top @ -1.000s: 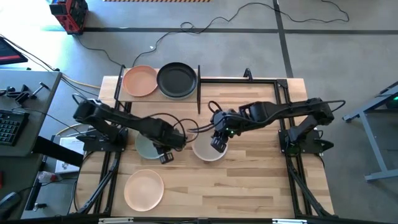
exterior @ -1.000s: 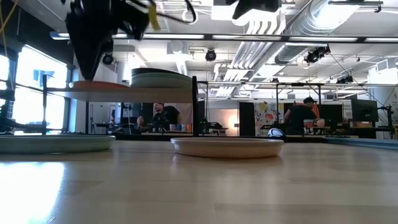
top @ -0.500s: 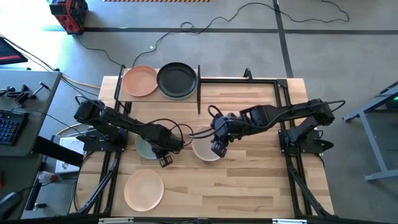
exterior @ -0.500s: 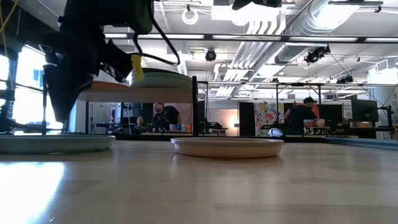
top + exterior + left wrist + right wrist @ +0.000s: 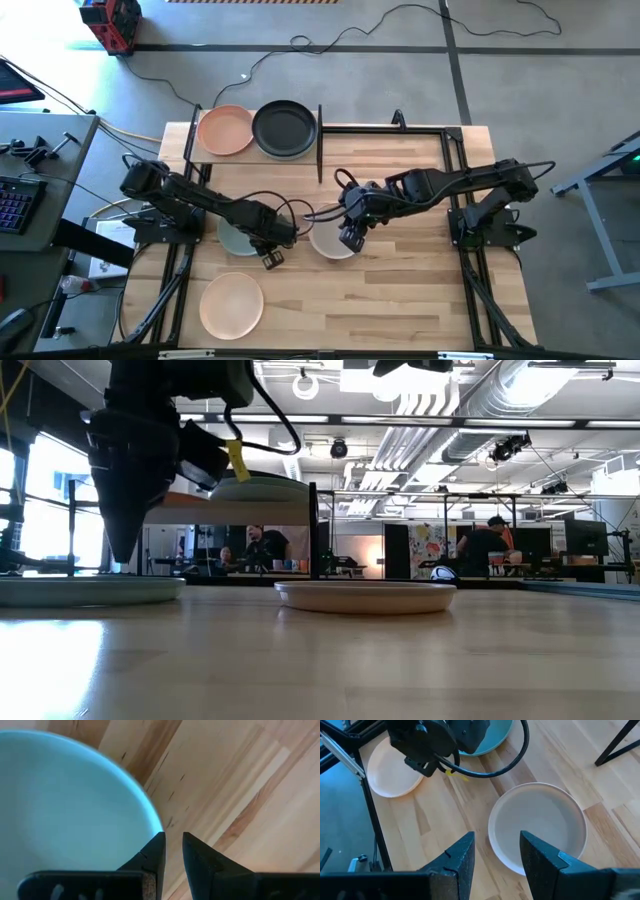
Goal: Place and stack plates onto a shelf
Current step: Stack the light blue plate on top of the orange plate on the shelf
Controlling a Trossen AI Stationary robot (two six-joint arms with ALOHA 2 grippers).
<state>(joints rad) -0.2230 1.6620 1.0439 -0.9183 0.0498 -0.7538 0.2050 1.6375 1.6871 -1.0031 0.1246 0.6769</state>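
Observation:
A pale green plate (image 5: 236, 238) lies flat on the table at the left. My left gripper (image 5: 270, 258) points down over its near right rim (image 5: 150, 815), open by a narrow gap (image 5: 173, 836). In the low view its fingertips (image 5: 122, 555) hang a little above the plate (image 5: 85, 590). A beige plate (image 5: 335, 243) lies mid-table, and my right gripper (image 5: 495, 852) hovers open above it. The shelf (image 5: 251, 152) at the far left carries a salmon pink plate (image 5: 225, 130) and a black plate (image 5: 285, 128). A cream-peach plate (image 5: 232, 305) lies near the front left.
A black metal frame (image 5: 440, 130) runs along the table's far right part, and one shelf post (image 5: 320, 150) stands between the shelf and the beige plate. Cables loop between the two arms. Bare wood spreads over the near right of the table (image 5: 420, 300).
My left gripper has come down toward the pale green plate's near right rim, rolling a little, and has kept almost still for the last half second. The plates have stayed in place.

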